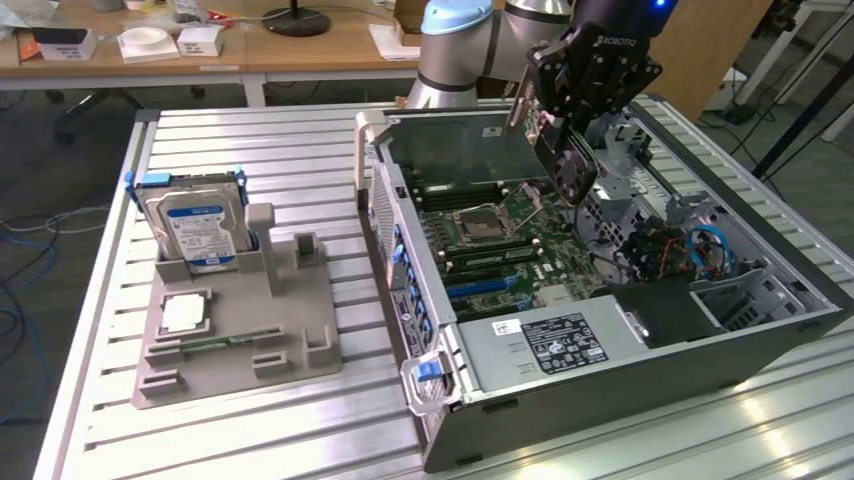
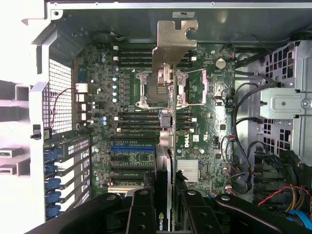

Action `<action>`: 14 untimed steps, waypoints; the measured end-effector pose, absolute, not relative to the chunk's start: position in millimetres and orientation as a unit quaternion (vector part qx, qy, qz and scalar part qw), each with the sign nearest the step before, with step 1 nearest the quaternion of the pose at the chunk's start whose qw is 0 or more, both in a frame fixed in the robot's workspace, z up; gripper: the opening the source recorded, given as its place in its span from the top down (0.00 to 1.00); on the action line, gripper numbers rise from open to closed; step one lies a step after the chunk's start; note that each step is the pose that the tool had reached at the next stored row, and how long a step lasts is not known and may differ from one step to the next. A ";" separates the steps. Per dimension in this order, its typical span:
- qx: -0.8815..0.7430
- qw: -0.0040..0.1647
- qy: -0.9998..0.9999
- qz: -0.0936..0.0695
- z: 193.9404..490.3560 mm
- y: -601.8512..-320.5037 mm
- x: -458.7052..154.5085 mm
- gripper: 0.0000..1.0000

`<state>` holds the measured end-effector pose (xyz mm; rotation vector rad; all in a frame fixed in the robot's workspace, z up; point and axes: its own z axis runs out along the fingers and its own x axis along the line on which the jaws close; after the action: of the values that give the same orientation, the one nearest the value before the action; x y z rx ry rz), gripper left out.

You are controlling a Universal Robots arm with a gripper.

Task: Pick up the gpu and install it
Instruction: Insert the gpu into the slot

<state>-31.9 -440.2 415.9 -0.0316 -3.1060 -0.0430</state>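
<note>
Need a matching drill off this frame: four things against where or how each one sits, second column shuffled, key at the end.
Things
1. thin dark green-black gpu card with silvery metal bracket
2. boxy silver hard drive with blue-white label
3. flat square silver processor chip
4. silver-grey power supply box with black label

Places and states
A. lying flat on the grey plastic fixture
B. gripped by the black end effector over the green motherboard
C. inside the open grey computer case, near its front corner in the exterior view
D. standing upright in a fixture slot

Pairs: 1-B, 2-D, 3-A, 4-C
</note>
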 end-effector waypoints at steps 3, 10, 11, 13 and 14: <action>-0.009 0.018 -1.000 -0.014 415.9 -440.2 -31.9 0.74; -0.008 0.018 -1.000 -0.014 415.9 -440.2 -31.9 0.74; -0.008 0.018 -1.000 -0.014 415.9 -440.2 -31.9 0.74; -0.007 0.018 -1.000 -0.014 415.9 -440.2 -31.8 0.74; -0.007 0.018 -1.000 -0.014 415.9 -440.2 -31.9 0.74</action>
<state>-31.9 -440.2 415.9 -0.0217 -3.1061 -0.0428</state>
